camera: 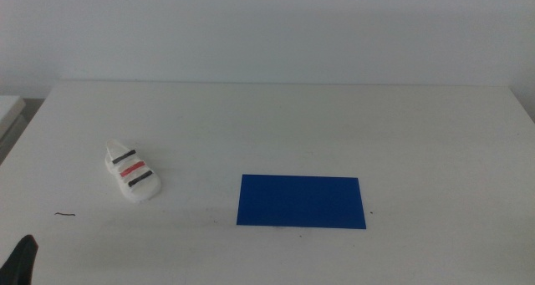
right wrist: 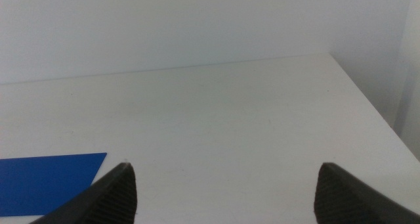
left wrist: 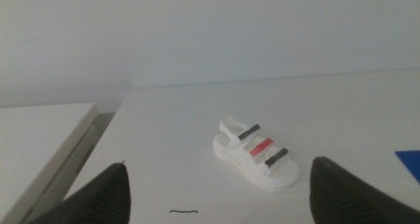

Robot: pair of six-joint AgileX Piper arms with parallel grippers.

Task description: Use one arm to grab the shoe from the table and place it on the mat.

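Our left pincer (left wrist: 216, 198) gapes released before the shoe (left wrist: 257, 152); its chunky sole may perhaps skid on the tabletop (camera: 334, 126)

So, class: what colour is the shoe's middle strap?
Red, between two dark straps on the shoe; clearest in the left wrist view.

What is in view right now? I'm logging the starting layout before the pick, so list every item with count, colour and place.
shoe: one, white with two dark straps and a red one between, on the table left of the mat, apart from it.
mat: one, dark blue, flat near the table's middle, nothing on it.
thin dark scrap: one, near the shoe toward the front edge.
table: one, white.
left gripper: open, facing the shoe, not touching.
right gripper: open, over bare table beside the mat.
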